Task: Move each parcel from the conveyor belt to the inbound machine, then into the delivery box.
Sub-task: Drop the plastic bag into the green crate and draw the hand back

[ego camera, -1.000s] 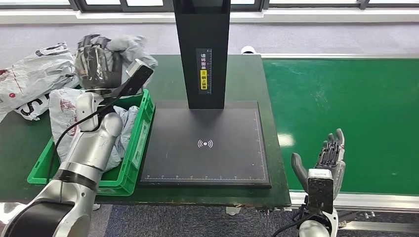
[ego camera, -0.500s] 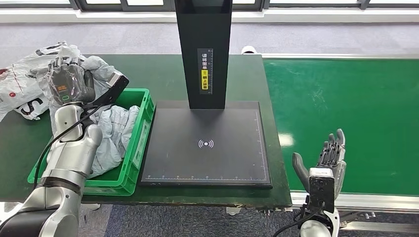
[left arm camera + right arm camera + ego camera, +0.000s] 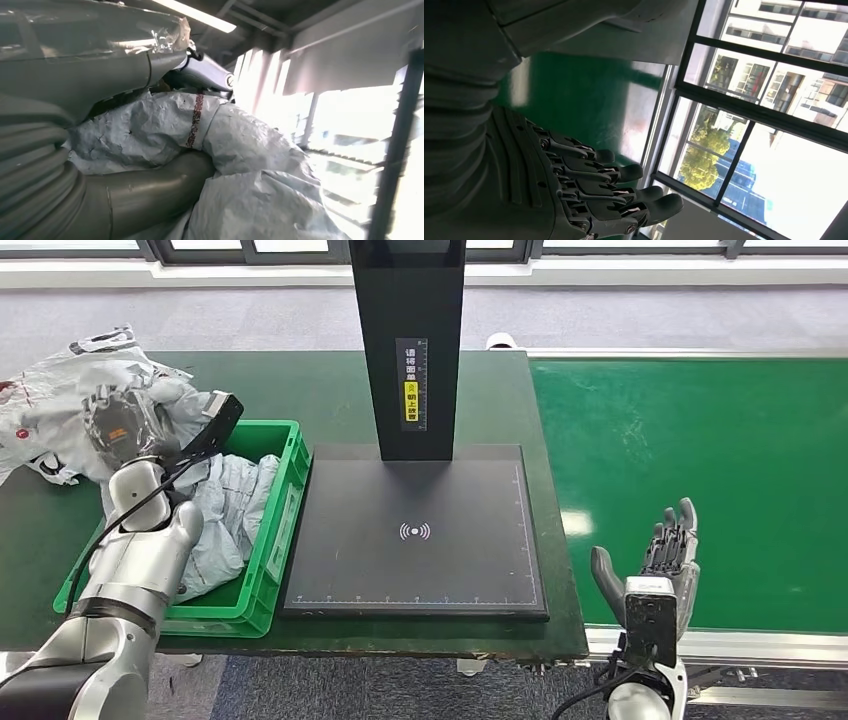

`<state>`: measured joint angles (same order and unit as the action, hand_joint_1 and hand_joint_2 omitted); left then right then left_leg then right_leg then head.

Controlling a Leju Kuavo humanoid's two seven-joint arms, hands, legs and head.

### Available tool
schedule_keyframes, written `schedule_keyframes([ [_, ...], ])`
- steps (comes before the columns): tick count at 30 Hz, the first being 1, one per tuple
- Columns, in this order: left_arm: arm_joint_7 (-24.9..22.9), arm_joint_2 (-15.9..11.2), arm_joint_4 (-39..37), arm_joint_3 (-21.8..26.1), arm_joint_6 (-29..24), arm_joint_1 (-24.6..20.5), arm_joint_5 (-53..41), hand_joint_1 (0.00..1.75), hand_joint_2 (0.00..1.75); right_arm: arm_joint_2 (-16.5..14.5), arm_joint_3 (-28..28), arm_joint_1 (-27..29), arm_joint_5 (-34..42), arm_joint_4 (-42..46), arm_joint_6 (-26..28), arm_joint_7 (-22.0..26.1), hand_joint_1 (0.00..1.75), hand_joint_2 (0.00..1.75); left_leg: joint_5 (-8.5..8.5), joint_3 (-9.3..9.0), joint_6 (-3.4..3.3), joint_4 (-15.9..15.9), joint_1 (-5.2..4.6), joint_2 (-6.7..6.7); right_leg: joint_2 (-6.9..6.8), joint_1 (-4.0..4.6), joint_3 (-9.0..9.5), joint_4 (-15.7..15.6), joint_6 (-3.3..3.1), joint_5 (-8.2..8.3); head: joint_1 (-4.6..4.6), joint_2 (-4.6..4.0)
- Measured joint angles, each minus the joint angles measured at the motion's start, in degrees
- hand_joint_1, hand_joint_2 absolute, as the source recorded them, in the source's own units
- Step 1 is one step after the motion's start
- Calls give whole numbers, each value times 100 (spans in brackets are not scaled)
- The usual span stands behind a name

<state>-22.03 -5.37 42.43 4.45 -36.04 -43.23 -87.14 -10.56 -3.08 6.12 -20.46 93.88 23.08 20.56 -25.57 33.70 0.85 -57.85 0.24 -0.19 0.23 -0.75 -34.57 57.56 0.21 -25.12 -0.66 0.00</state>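
parcel [image 3: 170,405]: grey crumpled poly mailer, dark red printed stripe; held up at about 10 o'clock, above the far-left corner of the delivery box [image 3: 268,570]
left hand [image 3: 120,420]: wrapped round the parcel, thumb under it, fingers mostly buried in the plastic
left wrist view: close-up of parcel [image 3: 240,165] creases and stripe against thumb [image 3: 150,192]; head view can't resolve these
delivery box: green crate, more grey bags inside, arm covers its left part
inbound machine [image 3: 420,530]: black pad with black post, dead centre
conveyor belt [image 3: 690,460]: green, at 3 o'clock
right hand [image 3: 665,560]: fingers straight and apart, holding nothing, at 5 o'clock over belt's near edge
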Motion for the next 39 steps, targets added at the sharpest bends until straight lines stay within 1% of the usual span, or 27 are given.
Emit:
schedule_keyframes([
  [1,-81,-48,-174,-49,151,0,2,175,175,12,0,-7,0,-1,-22,-14,0,175,0,0,0,0,0,0,1,1,-1,0,0,0,0,0],
  [2,-50,-79,-344,-82,341,0,11,132,175,27,0,-8,7,-1,-48,-22,0,175,1,0,1,0,0,-2,-1,1,-1,0,-1,0,0,0],
  [3,109,-93,-513,-107,629,-1,37,89,175,44,0,-5,24,0,-85,-21,0,175,1,0,1,0,0,-5,-5,1,0,0,-1,0,1,0],
  [5,600,-100,-830,-121,1524,-10,120,1,175,87,0,16,60,2,-225,-9,0,175,1,0,0,0,0,-10,-10,-1,3,-1,-1,0,1,0],
  [7,1087,-96,-1118,-119,2492,-29,253,0,87,127,0,51,73,4,-387,9,0,175,0,0,0,0,-1,-10,-10,-4,6,0,0,-1,1,0],
  [8,1288,-91,-1232,-111,2791,-49,360,0,44,140,0,65,73,4,-434,15,0,175,0,0,-1,0,-2,-10,-10,-5,7,0,0,-1,1,0],
  [9,1529,-80,-1325,-83,2916,-70,554,0,0,149,0,72,73,4,-460,15,0,175,-1,-1,-1,0,-4,-10,-10,-7,9,0,1,-1,2,0],
  [12,2241,-10,-1439,210,2879,-117,1382,0,0,161,0,19,72,4,-474,-88,0,175,0,-4,-4,0,-6,-14,-17,-9,12,-1,2,-2,1,0],
  [13,2327,19,-1429,317,2889,-122,1569,0,44,164,0,-23,69,3,-474,-142,0,175,2,-3,-6,0,-6,-17,-22,-9,12,-1,2,-2,1,0],
  [16,2264,101,-1365,449,2927,-130,1776,0,175,178,1,-176,63,-4,-464,-236,0,175,9,-1,-12,0,-6,-23,-33,-9,14,-1,5,1,1,0],
  [20,2210,161,-1332,471,2676,-130,1943,0,175,205,1,-305,67,-44,-436,-250,0,175,13,-1,-12,-1,-6,-22,-33,-9,15,-1,5,8,2,0],
  [24,2350,227,-1269,525,2158,-108,2308,0,0,208,2,-346,70,-83,-419,-245,0,175,15,1,-11,-1,-5,-23,-33,-7,13,-1,5,9,1,0],
  [29,2817,329,-948,696,1595,-10,3169,0,0,228,44,-351,156,-150,-380,-189,0,175,14,5,-9,-1,-5,-22,-30,-7,9,0,4,8,2,0],
  [34,3431,402,-463,828,969,193,4411,0,0,310,171,-366,332,-261,-293,-62,0,175,12,9,-8,-1,-5,-16,-19,-7,0,-1,4,8,1,0],
  [36,3576,418,-304,863,843,255,4711,0,0,341,197,-370,382,-304,-263,-22,0,175,12,10,-8,-1,-5,-17,-20,-7,0,-1,3,8,0,0],
  [39,3672,430,-153,883,750,334,4888,0,0,374,228,-375,424,-349,-226,2,0,175,12,11,-8,-1,-5,-19,-25,-5,0,-1,3,7,1,0],
])
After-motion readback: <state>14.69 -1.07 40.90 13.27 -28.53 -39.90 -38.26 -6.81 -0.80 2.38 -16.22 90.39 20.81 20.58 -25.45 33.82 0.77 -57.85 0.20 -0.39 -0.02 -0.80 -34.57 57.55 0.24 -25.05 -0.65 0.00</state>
